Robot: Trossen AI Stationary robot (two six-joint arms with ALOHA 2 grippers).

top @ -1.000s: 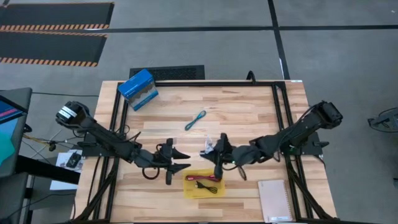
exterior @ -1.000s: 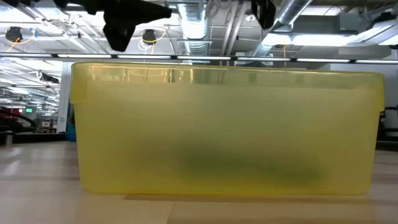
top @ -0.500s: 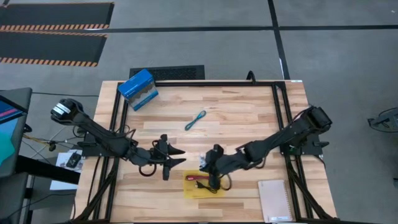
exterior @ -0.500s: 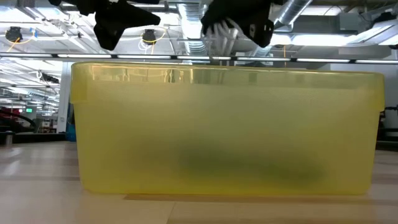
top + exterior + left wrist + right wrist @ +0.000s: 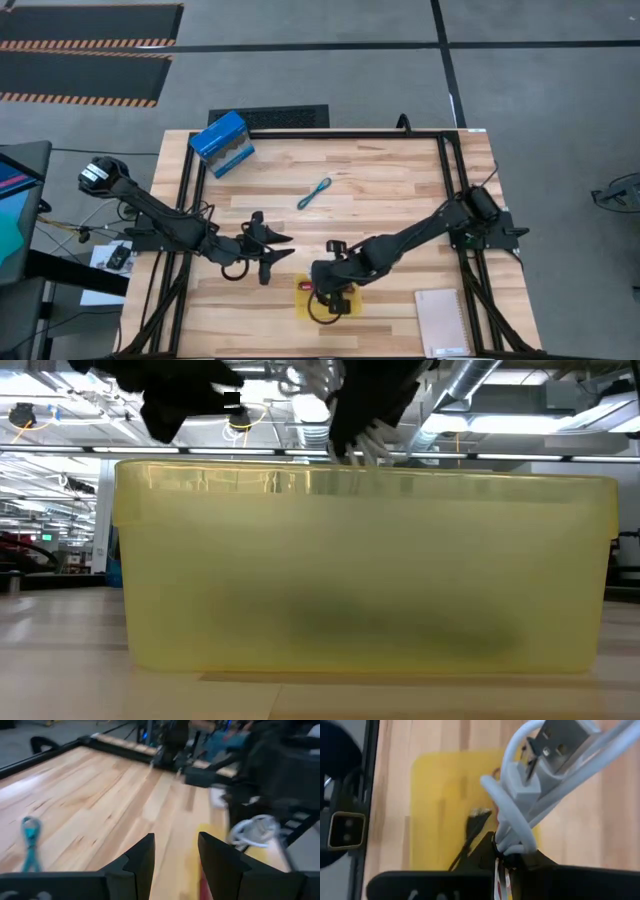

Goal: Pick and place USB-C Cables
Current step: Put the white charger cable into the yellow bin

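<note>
The wooden table (image 5: 400, 200) of pale butcher-block planks sits inside a black metal frame (image 5: 452, 190) on a grey concrete floor (image 5: 540, 90) crossed by dark seams. Off toward the far left corner lie two black floor mats (image 5: 85, 50) edged in orange-and-black hazard stripes, and a dark vent-like grille (image 5: 268, 116) rests on the floor just behind the table. At the left edge stands a screen (image 5: 15, 200) glowing teal and red. Looking level across the tabletop, the ceiling shows its workings — silver ducts (image 5: 480, 385), white pipes and long bright light strips (image 5: 530, 422) — above a wide, open hall running back into the distance.
</note>
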